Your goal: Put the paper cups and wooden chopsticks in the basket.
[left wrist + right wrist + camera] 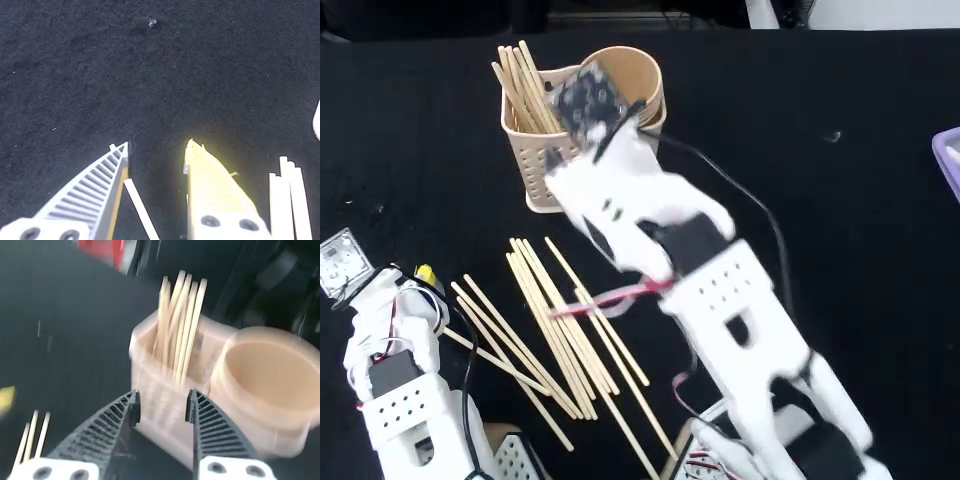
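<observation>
Right end effector gapes before the basket.
Chopsticks and paper cup stand inside; left end effector gapes over desk.

The right arm stretches far forward from its base, its white links strung out in a long diagonal with the wrist angled down at the far end. The right gripper has its two dark ribbed fingers parted, with a clear gap between the tips. The left arm sits folded close to its own base. The left gripper points downward at a slant. Its white finger and yellow finger are spread apart, tips level with each other.
</observation>
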`<state>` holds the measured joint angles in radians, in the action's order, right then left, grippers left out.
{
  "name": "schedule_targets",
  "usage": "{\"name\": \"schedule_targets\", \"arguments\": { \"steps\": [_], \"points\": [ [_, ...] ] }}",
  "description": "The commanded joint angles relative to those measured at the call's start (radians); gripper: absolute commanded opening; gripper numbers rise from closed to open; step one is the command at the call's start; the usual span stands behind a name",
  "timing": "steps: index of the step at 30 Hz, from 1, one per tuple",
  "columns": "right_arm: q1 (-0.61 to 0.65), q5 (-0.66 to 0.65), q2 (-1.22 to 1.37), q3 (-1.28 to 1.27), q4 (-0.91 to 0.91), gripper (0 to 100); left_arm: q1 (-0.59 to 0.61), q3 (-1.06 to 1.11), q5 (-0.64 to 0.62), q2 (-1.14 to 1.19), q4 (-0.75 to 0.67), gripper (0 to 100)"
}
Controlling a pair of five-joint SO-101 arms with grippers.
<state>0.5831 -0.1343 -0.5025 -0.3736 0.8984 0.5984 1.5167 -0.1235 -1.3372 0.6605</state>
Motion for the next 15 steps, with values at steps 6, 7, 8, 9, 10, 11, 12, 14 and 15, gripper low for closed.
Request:
{"name": "schedule_targets", "arguments": {
  "steps": [6,7,8,9,10,11,12,14,15],
  "points": [
    [0.060,0.002,-0.160,-0.493,-0.046,15.5,-0.013,-0.036,0.012,-0.012,-0.020,19],
    [0.098,0.002,-0.160,-0.549,-0.089,15.5,-0.013,-0.036,0.012,-0.012,-0.020,19],
    [0.143,0.002,-0.154,-0.595,-0.124,15.5,-0.013,-0.036,0.012,-0.012,-0.020,19],
    [0.196,0.002,-0.143,-0.631,-0.155,15.5,-0.013,-0.036,0.012,-0.012,-0.020,19],
    [0.249,0.002,-0.130,-0.657,-0.180,15.6,-0.013,-0.036,0.012,-0.012,-0.020,19],
    [0.296,0.003,-0.111,-0.670,-0.192,15.6,-0.013,-0.036,0.012,-0.012,-0.020,19],
    [0.334,0.009,-0.088,-0.668,-0.192,15.6,-0.010,-0.038,0.012,-0.012,-0.020,19],
    [0.387,0.011,-0.035,-0.656,-0.193,15.7,-0.007,-0.039,0.012,-0.012,-0.020,19],
    [0.404,0.011,-0.005,-0.647,-0.198,15.7,-0.007,-0.039,0.012,-0.012,-0.020,19]
  ]
}}
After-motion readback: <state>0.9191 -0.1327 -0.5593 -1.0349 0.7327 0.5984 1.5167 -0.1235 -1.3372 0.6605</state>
